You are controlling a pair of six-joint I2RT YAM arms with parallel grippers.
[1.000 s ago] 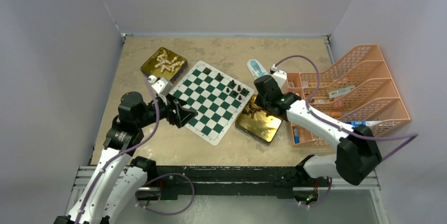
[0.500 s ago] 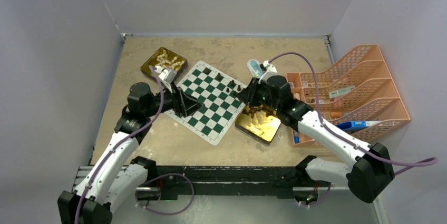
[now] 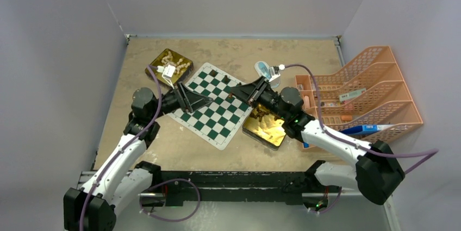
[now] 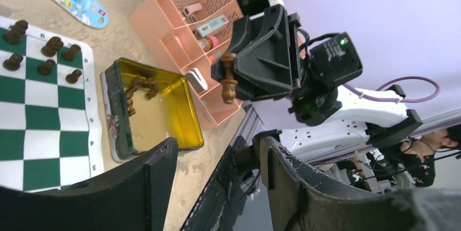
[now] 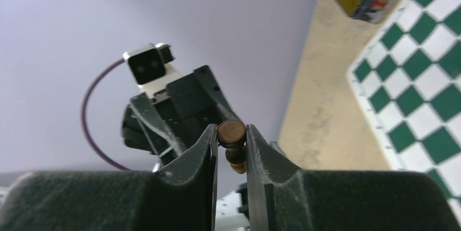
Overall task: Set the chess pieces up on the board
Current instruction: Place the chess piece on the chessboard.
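The green-and-white board (image 3: 213, 118) lies mid-table. My right gripper (image 3: 232, 91) is shut on a dark brown chess piece (image 5: 232, 132) and holds it sideways in the air over the board's right side; the piece also shows in the left wrist view (image 4: 229, 81). My left gripper (image 3: 202, 100) is open and empty above the board's left half, pointing at the right gripper. Several brown pieces (image 4: 51, 46) stand on the board's far right squares. More brown pieces (image 4: 138, 85) lie in a gold tin (image 3: 267, 128). Cream pieces (image 3: 173, 60) lie in another tin.
An orange desk organizer (image 3: 369, 92) holding small items fills the right side. A blue toothbrush pack (image 3: 265, 69) lies behind the board. The gold tin of cream pieces (image 3: 155, 65) sits at the board's far left corner. Walls close in the table.
My right gripper has swung left from the brown-piece tin, carrying a brown piece over the board. My left gripper has moved from the board's left edge up over it, toward the right gripper.
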